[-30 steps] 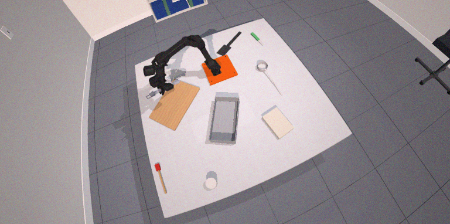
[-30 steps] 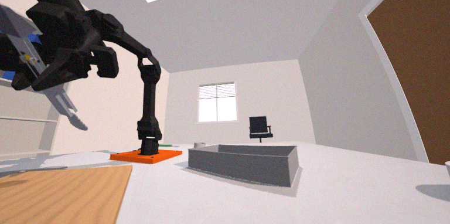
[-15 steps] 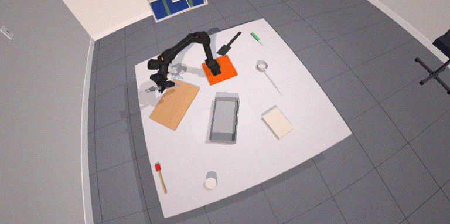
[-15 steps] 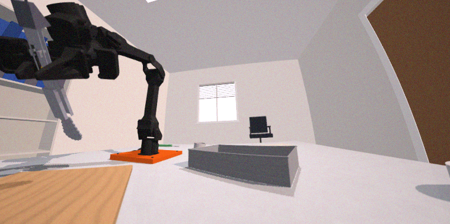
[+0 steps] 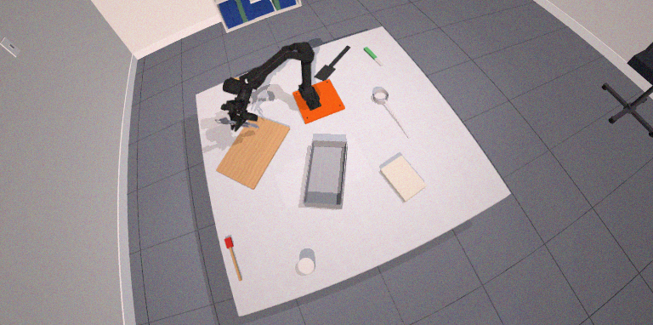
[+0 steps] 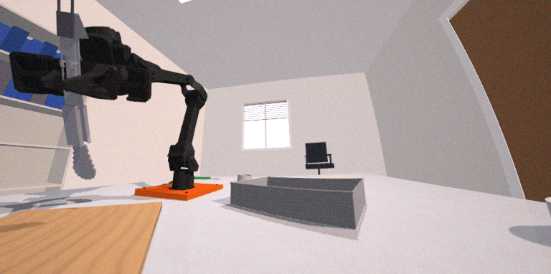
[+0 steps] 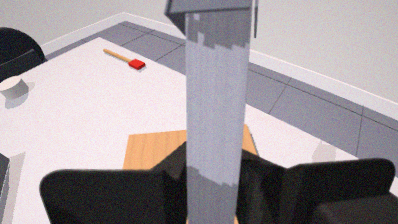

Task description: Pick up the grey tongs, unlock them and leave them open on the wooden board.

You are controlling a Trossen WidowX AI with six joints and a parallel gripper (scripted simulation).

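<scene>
The grey tongs (image 6: 72, 117) (image 7: 216, 100) hang upright with the tips pointing down and the hinge end with its ring at the top. Their two arms lie close together. My gripper (image 5: 240, 118) (image 6: 66, 76) (image 7: 205, 147) is shut on the tongs around the middle of their length. It holds them high over the far corner of the wooden board (image 5: 253, 154) (image 6: 77, 234) (image 7: 150, 150), and the tips are well clear of the surface. The grey roasting tin (image 5: 309, 172) (image 6: 296, 201) stands empty to the right of the board.
The arm's orange base plate (image 5: 329, 105) (image 6: 153, 192) lies behind the tin. A black spatula (image 5: 333, 65), a green tool (image 5: 371, 54), a ring-headed utensil (image 5: 379, 94) and a cream block (image 5: 402, 177) lie to the right. A red spatula (image 5: 232, 256) (image 7: 125, 59) and a white cup (image 5: 305, 265) (image 7: 14, 87) are at the front.
</scene>
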